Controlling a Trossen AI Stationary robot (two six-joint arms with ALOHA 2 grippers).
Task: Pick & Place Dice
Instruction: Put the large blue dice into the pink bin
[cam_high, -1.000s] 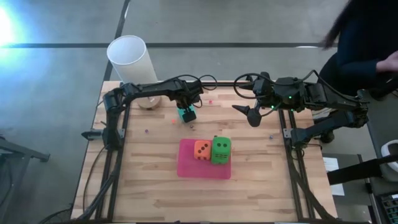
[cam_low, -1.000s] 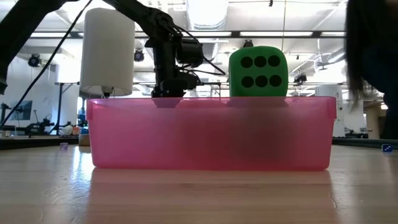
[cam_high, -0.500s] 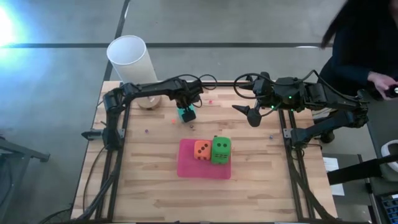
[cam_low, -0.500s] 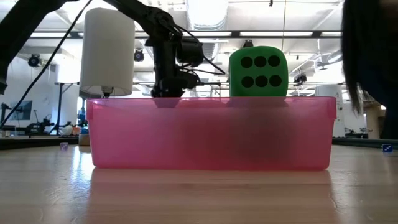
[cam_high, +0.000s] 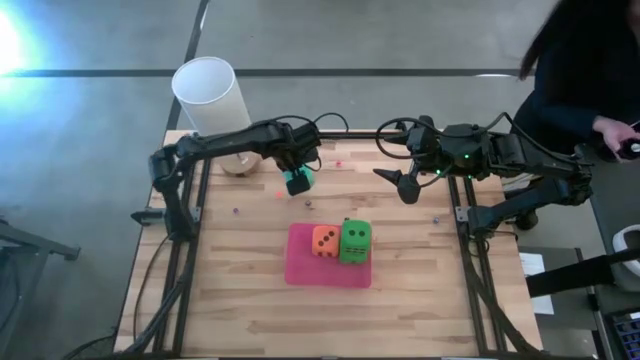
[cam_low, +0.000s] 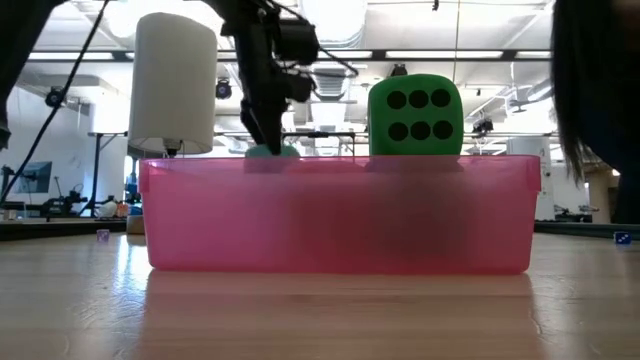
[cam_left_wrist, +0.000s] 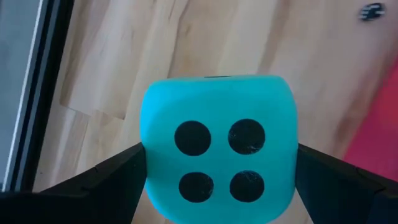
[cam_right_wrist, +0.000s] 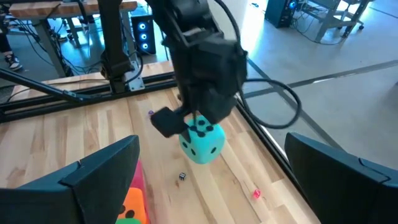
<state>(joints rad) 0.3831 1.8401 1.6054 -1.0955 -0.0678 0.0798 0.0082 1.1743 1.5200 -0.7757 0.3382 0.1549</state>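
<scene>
Left claw (cam_high: 298, 178) is clamped on the teal die (cam_high: 297, 182), holding it just above the surface (cam_high: 240, 290), near the pink tray (cam_high: 300, 268). Orange die (cam_high: 324, 241) and green die (cam_high: 355, 242) sit in that tray. Right claw (cam_high: 404, 186) hangs wide open, off to the side.

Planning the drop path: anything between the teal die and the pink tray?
Mostly bare wood. In the high view, only a tiny dark speck lies between the teal die, held by the left end effector, and the pink tray.

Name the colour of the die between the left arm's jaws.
Teal die with dark pips; left wrist view.
</scene>
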